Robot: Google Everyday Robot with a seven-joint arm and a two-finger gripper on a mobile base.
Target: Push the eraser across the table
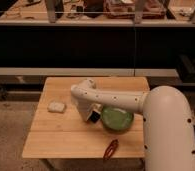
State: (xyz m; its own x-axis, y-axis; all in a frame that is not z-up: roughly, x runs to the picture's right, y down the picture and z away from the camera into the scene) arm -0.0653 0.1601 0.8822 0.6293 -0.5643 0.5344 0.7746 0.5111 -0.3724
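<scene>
My white arm [116, 100] reaches in from the right, bends over the middle of the wooden surface [51, 140] and points down. My fingers [92, 113] are low at its end, near the centre of the surface; I cannot tell whether they are apart or together. Right at their tip sits a small dark shape that I take to be the eraser [95, 119], mostly hidden under me. It lies just beside the left rim of the green bowl [117, 120], perhaps touching it.

That closeness looks like the main risk. If I push to the right, the eraser probably jams against the bowl and shoves it toward the edge, or the eraser rides up on the rim. Because I cover the eraser, I may be pressing on only one corner, so it could spin out sideways and leave me sliding along bare wood.

A pale pad [56, 106] lies well apart to the left, and a red-brown object [111, 148] lies near the front edge. A long push toward either one might knock it off.
</scene>
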